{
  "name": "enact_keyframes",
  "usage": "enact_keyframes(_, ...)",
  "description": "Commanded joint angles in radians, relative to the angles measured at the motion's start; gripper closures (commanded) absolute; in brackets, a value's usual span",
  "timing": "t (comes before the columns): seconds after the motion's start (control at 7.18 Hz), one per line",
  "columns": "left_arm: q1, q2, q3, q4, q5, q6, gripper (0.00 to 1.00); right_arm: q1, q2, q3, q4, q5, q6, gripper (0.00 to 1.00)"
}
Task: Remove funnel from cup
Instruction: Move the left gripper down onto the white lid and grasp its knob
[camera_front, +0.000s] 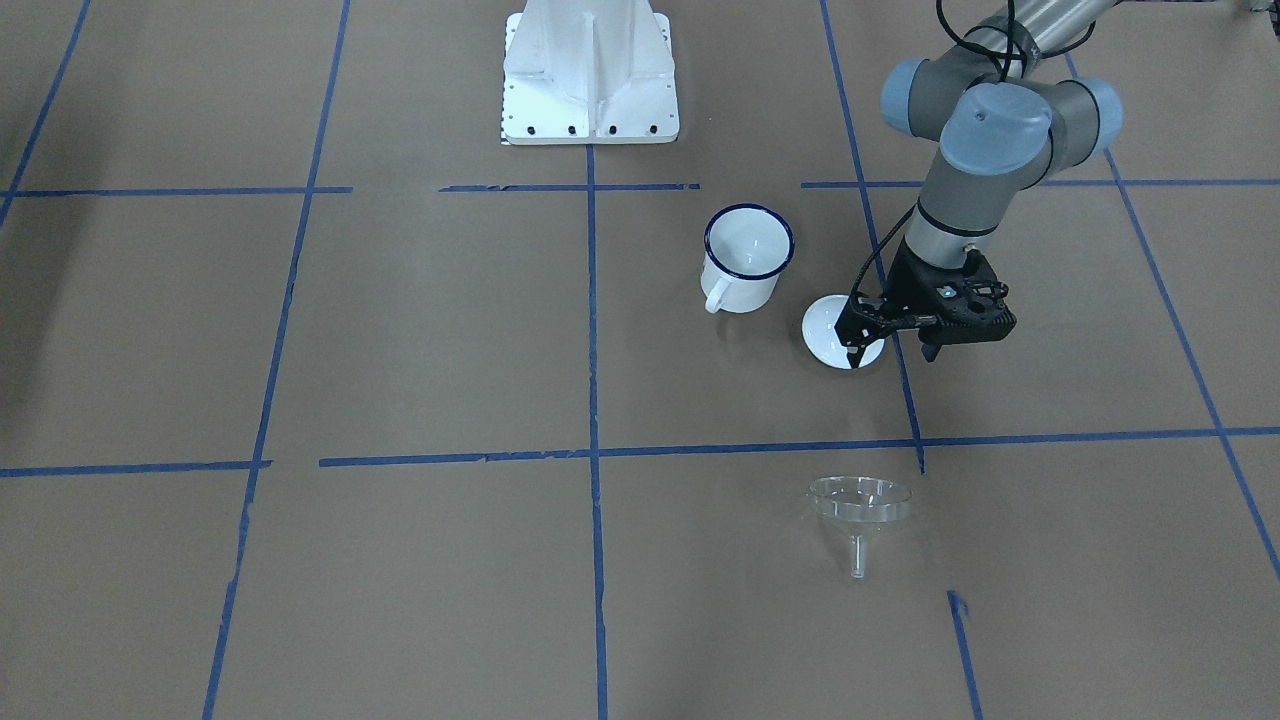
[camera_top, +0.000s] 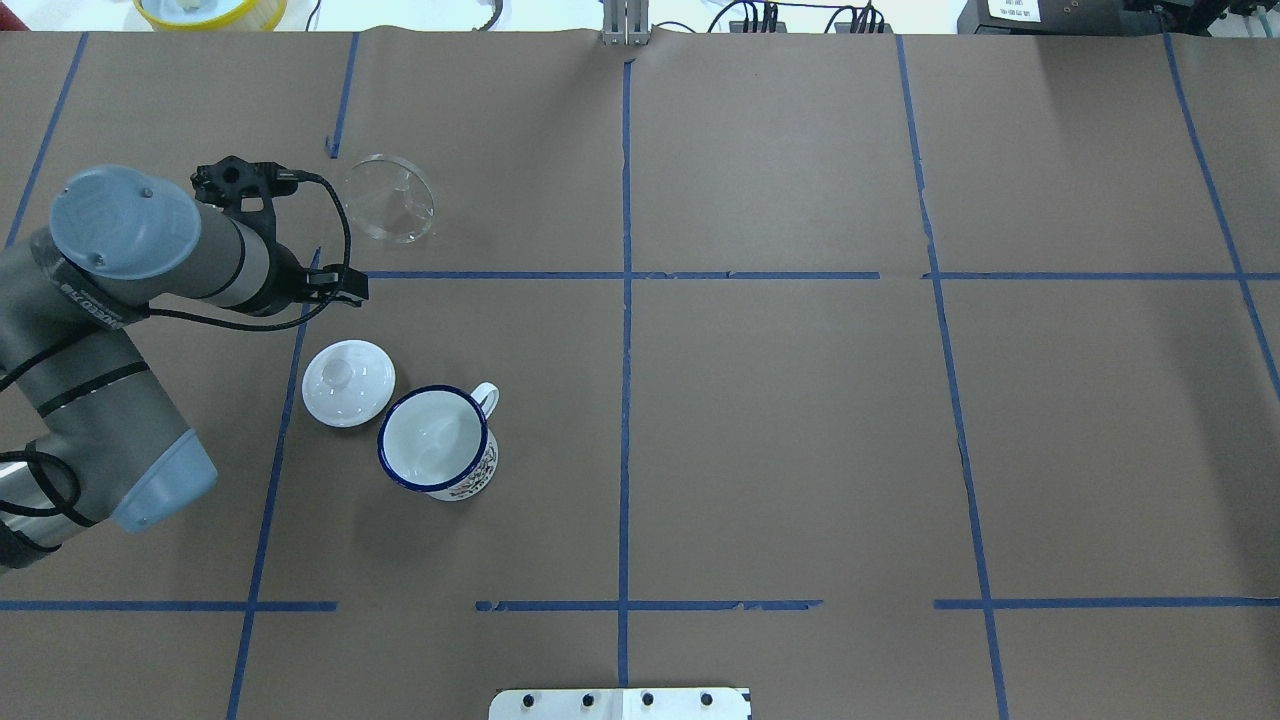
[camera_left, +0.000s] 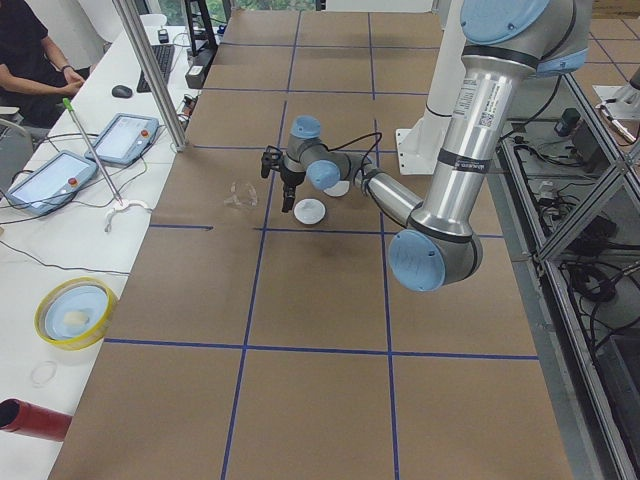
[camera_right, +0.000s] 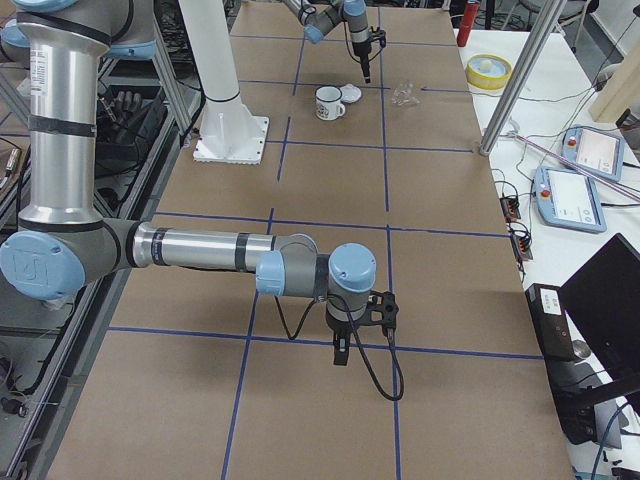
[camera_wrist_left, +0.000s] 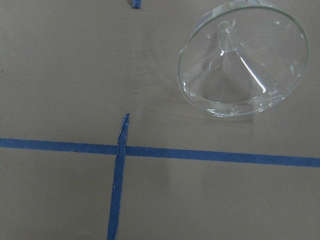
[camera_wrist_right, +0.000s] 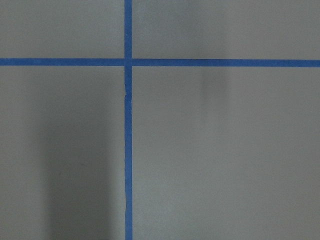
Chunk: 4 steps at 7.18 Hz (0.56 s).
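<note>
The clear funnel (camera_front: 860, 505) lies on its side on the brown paper, out of the cup; it also shows in the overhead view (camera_top: 390, 197) and the left wrist view (camera_wrist_left: 245, 57). The white cup (camera_front: 747, 255) with a dark blue rim stands upright and empty (camera_top: 437, 440). My left gripper (camera_front: 893, 353) hangs open and empty above the table, between the cup and the funnel, beside the white lid. My right gripper (camera_right: 340, 350) shows only in the exterior right view, far from these things; it is open.
A round white lid with a knob (camera_top: 348, 383) lies flat next to the cup, partly behind the left gripper in the front view (camera_front: 825, 325). The white robot base (camera_front: 590, 75) stands at the table's edge. Blue tape lines cross the paper.
</note>
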Motion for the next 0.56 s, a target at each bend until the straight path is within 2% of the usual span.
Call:
enact_keyframes(0.0, 0.049, 0.000, 0.002, 0.003, 0.000, 0.001, 0.00, 0.000, -0.001, -0.001, 0.000, 0.000, 0.000, 0.00)
enact_keyframes(0.14, 0.069, 0.000, -0.001, 0.025, 0.001, 0.001, 0.00, 0.000, -0.001, 0.001, 0.000, 0.000, 0.000, 0.00)
enact_keyframes(0.42, 0.070, -0.001, -0.016, 0.077, 0.000, 0.003, 0.10, 0.000, -0.001, -0.001, 0.000, 0.000, 0.000, 0.00)
